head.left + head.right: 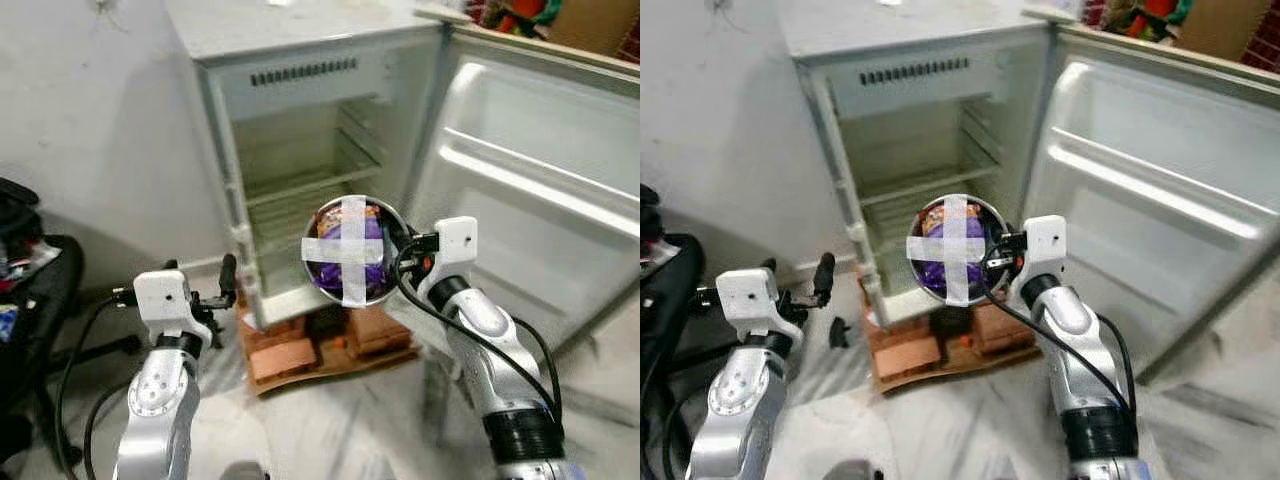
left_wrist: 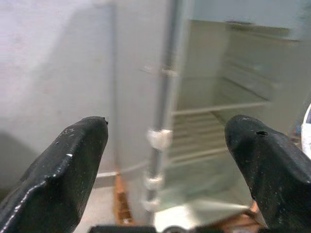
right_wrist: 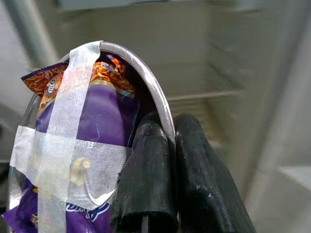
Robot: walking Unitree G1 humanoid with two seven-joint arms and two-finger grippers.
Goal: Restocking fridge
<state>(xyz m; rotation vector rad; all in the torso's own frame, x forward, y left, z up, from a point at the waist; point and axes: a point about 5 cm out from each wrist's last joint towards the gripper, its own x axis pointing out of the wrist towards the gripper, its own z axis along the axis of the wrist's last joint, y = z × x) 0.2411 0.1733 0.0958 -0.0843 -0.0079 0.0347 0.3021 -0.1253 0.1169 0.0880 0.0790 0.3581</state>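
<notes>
Small white fridge (image 1: 300, 120) standing against a pale wall, door (image 1: 530, 190) swung wide to the right, wire shelves (image 1: 310, 180) inside bare, cabinet raised on red bricks (image 1: 290, 355) over a marbled floor (image 1: 340, 430). Right gripper (image 3: 165, 160) raised in front of the open compartment, its two black fingers (image 3: 146, 184) pinched together on the rim of a round shiny steel bowl (image 1: 352, 250). Bowl tipped on edge with its mouth facing the camera, holding a purple and orange snack packet (image 3: 102, 116) strapped in by a cross of white tape (image 1: 348, 252). Bowl held in the air just before the lower part of the fridge opening, not resting on any shelf. Left gripper (image 2: 165, 160) lifted near the fridge's left front edge, fingers (image 2: 63, 165) spread wide apart with nothing between them, aimed toward the left side of the cabinet and the shelves beyond. Dark chair (image 1: 30, 290) with clutter at the far left by the wall.
</notes>
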